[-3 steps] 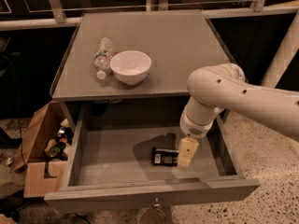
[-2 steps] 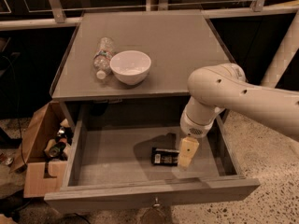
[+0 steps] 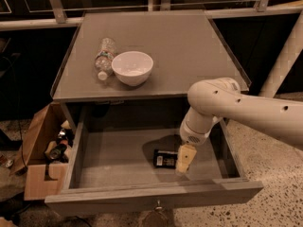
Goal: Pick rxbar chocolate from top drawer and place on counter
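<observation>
The gripper (image 3: 182, 167) is sinking slightly lower inside the top drawer (image 3: 118, 161), edging closer beside the rxbar chocolate (image 3: 164, 158).

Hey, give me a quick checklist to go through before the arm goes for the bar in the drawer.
1. Drawer pulled open: ok.
2. Rxbar lying flat on the drawer floor, in plain sight: ok.
3. Gripper down inside the drawer, at the bar's right end: ok.
4. Bar actually gripped: cannot tell.
5. Bare stretch of counter to set the bar on, right of the bowl and bottle: ok.
</observation>
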`<state>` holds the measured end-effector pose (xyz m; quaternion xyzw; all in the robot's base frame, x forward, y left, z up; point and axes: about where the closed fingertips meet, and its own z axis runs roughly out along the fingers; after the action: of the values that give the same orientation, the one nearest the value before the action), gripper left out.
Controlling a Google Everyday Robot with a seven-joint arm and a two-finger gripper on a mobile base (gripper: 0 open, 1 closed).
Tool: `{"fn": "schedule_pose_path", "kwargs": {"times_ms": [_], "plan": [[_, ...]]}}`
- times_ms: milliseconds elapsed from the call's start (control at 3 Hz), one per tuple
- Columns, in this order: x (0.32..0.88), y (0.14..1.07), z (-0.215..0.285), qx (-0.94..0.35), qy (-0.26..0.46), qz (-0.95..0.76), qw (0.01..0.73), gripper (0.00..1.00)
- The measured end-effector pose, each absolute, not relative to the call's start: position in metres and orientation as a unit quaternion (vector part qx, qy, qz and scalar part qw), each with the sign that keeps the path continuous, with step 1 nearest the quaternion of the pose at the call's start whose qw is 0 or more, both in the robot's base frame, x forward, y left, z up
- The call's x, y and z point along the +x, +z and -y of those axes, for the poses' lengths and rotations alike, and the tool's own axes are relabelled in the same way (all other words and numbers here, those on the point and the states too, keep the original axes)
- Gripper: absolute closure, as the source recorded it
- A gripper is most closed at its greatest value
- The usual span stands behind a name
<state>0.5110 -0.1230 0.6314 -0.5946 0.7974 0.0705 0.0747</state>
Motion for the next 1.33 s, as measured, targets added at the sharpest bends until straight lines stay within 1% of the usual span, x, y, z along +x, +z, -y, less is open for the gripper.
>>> {"fn": "schedule_pose_path", "kwargs": {"times_ms": [667, 1333], "plan": [[0.508, 0.622, 0.121, -0.595, 0.078, -0.797, 0.070, 0.00], [0.532, 0.587, 0.116, -0.583, 0.104, -0.803, 0.061, 0.00]]}}
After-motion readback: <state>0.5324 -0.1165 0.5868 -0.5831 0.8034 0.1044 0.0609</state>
